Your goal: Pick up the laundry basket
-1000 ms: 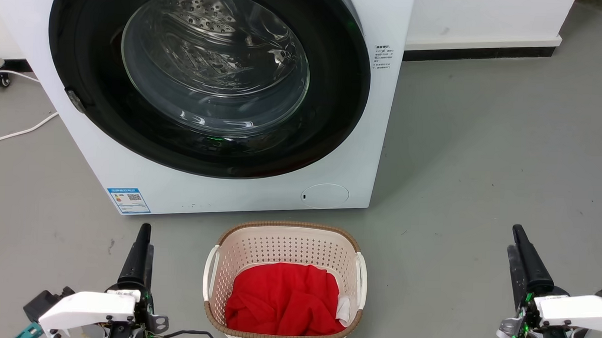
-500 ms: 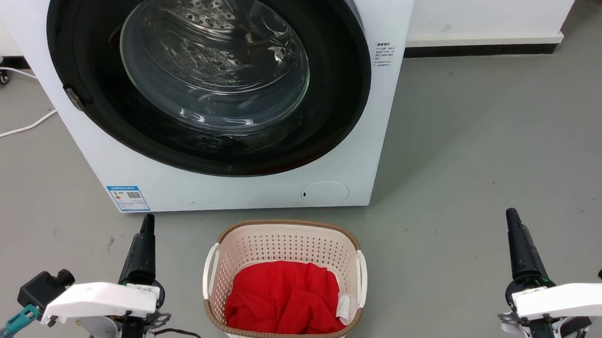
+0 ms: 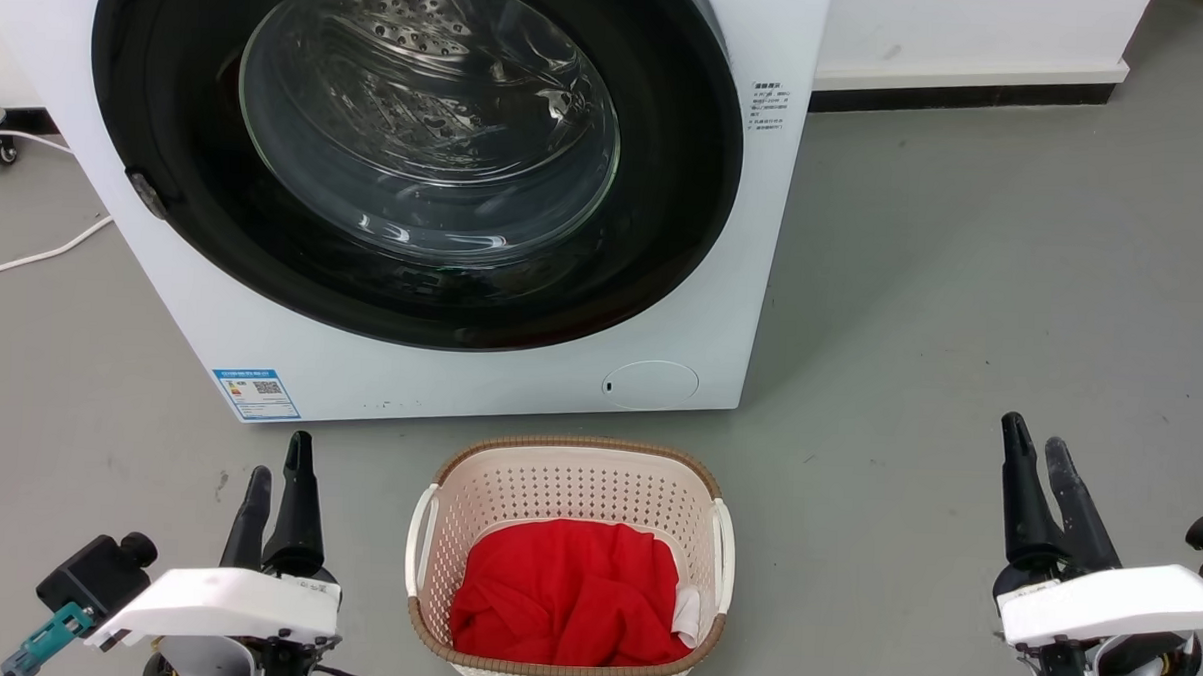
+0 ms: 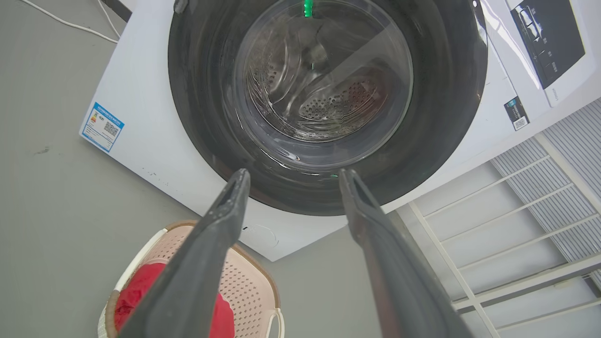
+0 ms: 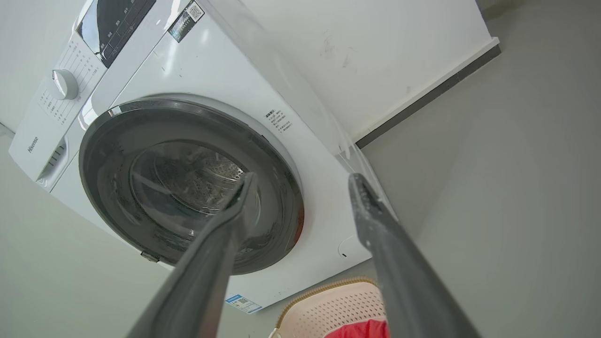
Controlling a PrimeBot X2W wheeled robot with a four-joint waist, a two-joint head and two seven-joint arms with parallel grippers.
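Head view, quick: where's the laundry basket [image 3: 571,482] sitting?

On the grey floor [image 3: 912,339], right in front of the washing machine [image 3: 460,388], just below its round door [image 3: 418,151]. It's upright, with a red cloth [image 3: 567,597] heaped inside and a bit of white fabric [image 3: 688,613] at the cloth's right edge.

And the arms?

One on either side! The left gripper [image 3: 279,459] is low on the basket's left, near it but apart. The right gripper [image 3: 1033,435] is out on the right, well apart from the basket. Both point toward the machine.

Fingers?

Spread on both, with a clear gap between the dark tips and nothing pinched. The left wrist view says so too: its two fingers stand apart with the glass door showing through the gap. The basket peeks out from behind the left-hand finger at the bottom.

Right wrist view?

Fingers parted there as well, with the machine's door beyond them. The basket's brown rim and a sliver of red sit at the bottom edge, between the fingers.

Anything touching those white loop handles [image 3: 416,542]?

No, both handles are free, and the basket stands flat on the floor. A white cable [image 3: 34,258] trails across the floor to the left of the machine.
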